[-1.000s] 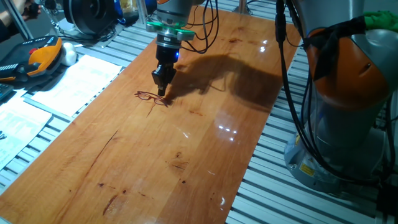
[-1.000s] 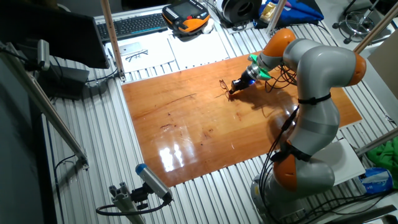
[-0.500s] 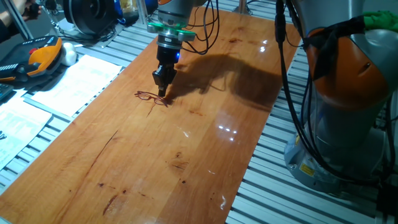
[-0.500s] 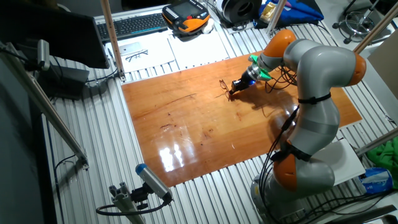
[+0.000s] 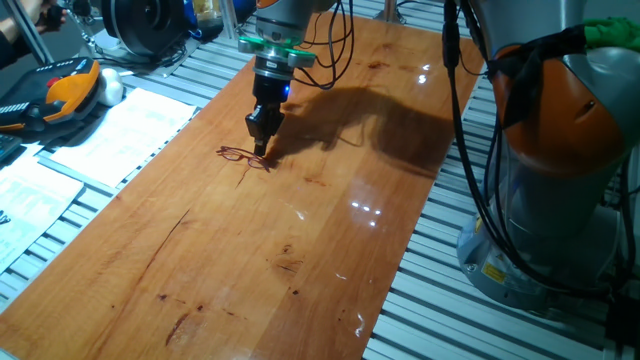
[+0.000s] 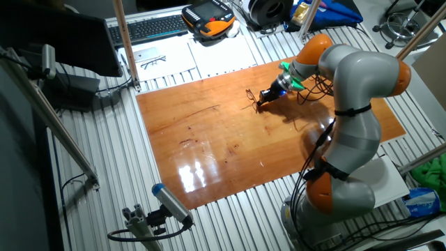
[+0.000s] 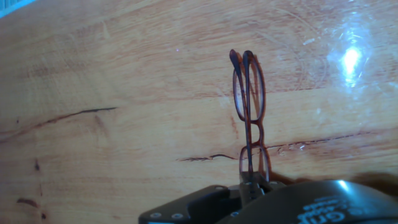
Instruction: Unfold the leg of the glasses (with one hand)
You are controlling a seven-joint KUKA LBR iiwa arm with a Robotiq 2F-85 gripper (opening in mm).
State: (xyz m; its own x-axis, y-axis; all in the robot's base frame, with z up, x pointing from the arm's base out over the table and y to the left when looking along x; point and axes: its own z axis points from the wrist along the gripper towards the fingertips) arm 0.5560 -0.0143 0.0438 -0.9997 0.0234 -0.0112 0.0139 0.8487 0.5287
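Note:
The glasses [image 5: 243, 156] are thin reddish-brown wire frames lying on the wooden table [image 5: 300, 250], with both legs folded against the lenses. In the hand view the glasses [image 7: 249, 115] run straight up from the fingers, and their near end disappears between the jaws. My gripper [image 5: 259, 146] is black with a blue light and a green ring. It stands tips-down at the right end of the frame and is shut on it. From the other side the gripper [image 6: 260, 104] touches the glasses [image 6: 251, 96] at the same end.
White paper sheets [image 5: 120, 135] and an orange-black pendant [image 5: 62, 92] lie left of the table. A keyboard [image 6: 150, 28] sits at the far side. The arm's orange-grey base [image 5: 560, 150] stands beside the table's right edge, with black cables hanging.
The wrist with the green ring has not moved. The fingertips and the glasses stay where they were.

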